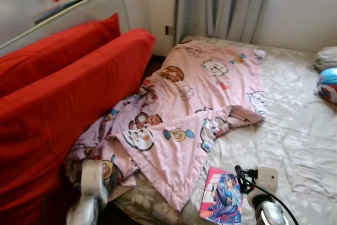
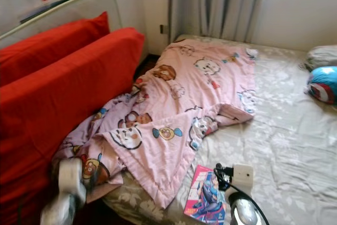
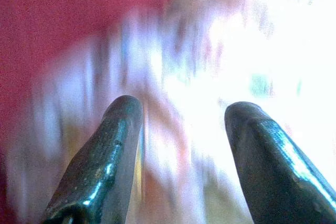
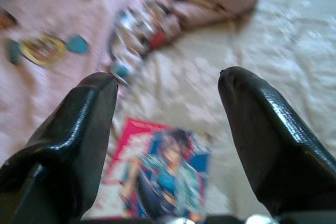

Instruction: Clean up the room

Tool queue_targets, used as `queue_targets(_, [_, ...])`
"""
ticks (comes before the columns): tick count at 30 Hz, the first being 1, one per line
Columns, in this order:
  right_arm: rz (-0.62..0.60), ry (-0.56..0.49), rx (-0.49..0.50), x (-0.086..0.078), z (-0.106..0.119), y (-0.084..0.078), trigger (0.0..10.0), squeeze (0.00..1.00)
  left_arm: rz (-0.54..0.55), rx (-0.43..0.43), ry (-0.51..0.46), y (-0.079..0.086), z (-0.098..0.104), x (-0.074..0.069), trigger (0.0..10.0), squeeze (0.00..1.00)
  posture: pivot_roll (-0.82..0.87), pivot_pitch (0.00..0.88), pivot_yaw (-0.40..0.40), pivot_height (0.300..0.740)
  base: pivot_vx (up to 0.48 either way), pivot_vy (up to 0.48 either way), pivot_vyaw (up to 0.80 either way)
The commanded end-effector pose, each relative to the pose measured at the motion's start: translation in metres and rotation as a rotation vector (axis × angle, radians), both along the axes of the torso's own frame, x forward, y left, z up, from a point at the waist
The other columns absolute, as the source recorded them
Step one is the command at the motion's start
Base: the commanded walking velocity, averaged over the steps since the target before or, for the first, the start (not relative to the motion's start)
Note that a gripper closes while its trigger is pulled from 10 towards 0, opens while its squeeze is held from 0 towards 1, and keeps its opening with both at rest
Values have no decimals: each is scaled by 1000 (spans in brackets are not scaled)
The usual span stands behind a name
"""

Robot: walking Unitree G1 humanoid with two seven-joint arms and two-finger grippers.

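Note:
A crumpled pink cartoon-print blanket point(image 1: 200, 93) lies across the left half of a bed with a grey flowered sheet point(image 1: 295, 130). A colourful comic book point(image 1: 222, 196) lies flat on the sheet by the bed's near edge, just right of the blanket's lowest corner. My left arm point(image 1: 92, 183) reaches in at the blanket's near left corner; its gripper point(image 3: 181, 106) is open over blurred pink cloth beside red fabric. My right arm point(image 1: 263, 193) hovers at the book's right side. The right gripper point(image 4: 168, 77) is open above the comic book point(image 4: 163, 177), holding nothing.
Two big red cushions point(image 1: 63, 93) lean along the bed's left side, against a white rail point(image 1: 79, 6). A blue, red and white round thing point(image 1: 329, 84) and a grey bundle point(image 1: 326, 56) lie at the far right. Grey curtains point(image 1: 221, 3) hang behind the bed.

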State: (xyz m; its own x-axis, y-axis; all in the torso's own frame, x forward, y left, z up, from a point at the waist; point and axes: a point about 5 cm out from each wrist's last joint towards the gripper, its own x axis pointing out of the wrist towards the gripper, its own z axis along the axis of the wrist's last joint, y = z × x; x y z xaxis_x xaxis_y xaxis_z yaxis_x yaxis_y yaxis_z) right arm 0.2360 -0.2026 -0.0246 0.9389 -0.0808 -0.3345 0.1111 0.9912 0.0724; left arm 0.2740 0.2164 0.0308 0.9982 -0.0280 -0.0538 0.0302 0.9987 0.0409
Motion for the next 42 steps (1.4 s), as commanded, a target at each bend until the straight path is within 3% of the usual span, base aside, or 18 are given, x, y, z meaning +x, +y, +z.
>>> queue_targets(1, [-5, -26, 2, -2, 2, 0, 10000, 0, -5, -17, -11, -5, -1, -5, 10000, 0, -13, 0, 6, 740, 0, 0, 0])
queue_targets(6, [3, -56, 10, -5, 4, 5, 10000, 0, -18, -30, -55, -11, 8, -5, 10000, 0, -11, 0, 3, 740, 0, 0, 0])
queue_targets(14, [-16, -102, -3, -8, 11, 4, 10000, 0, -37, -15, -50, -12, 13, -23, 10000, 0, -5, 0, 4, 740, 0, 0, 0])
queue_targets(22, [-24, -85, -3, -6, 12, 2, 10000, 0, -51, -13, -29, -13, 18, -19, 10000, 0, -10, 0, 13, 740, 0, 0, 0])
queue_targets(28, [-43, -54, -57, -5, 11, -3, 10000, 0, -46, -21, -22, -13, 18, -20, 10000, 0, -17, 0, 14, 740, 0, 0, 0])
queue_targets(31, [-33, -68, -50, -4, 13, -3, 10000, 0, -48, -26, -20, -15, 19, -19, 10000, 0, -19, 0, 14, 721, 0, 0, 0])
queue_targets(42, [-33, -103, -51, 1, 19, 1, 10000, 0, -32, -27, -25, -13, 25, -11, 10000, 0, -6, 0, 3, 721, 0, 0, 0])
